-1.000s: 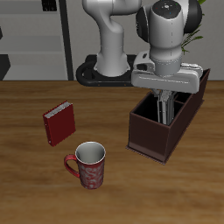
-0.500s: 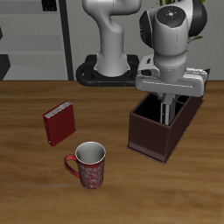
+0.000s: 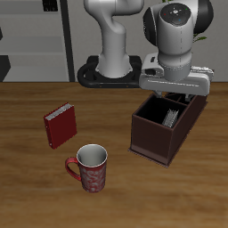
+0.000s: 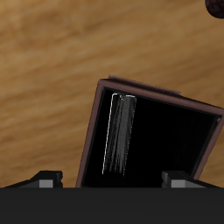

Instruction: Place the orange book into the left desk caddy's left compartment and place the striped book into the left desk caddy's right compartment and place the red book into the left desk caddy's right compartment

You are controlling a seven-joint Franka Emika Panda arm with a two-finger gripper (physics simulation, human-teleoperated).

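The striped book (image 3: 169, 114) stands on edge inside the right compartment of the left desk caddy (image 3: 150, 139), apart from my gripper. It also shows in the wrist view (image 4: 120, 131), against the caddy's wall (image 4: 91, 122). My gripper (image 3: 175, 94) hangs just above the caddy, open and empty; in the wrist view (image 4: 112, 182) its fingers (image 4: 45, 180) stand wide apart. The red book (image 3: 60, 126) lies on the table, far from the caddy. The orange book is not in view. The left compartment is hidden behind my hand.
A red patterned mug (image 3: 90, 168) stands near the table's front edge, between the red book and the caddy. The robot's base (image 3: 111, 69) stands at the table's back, with a light grey shelf behind it.
My gripper has risen out of the caddy and let go of the striped book, which stays in the right compartment. Red book and mug have not moved.
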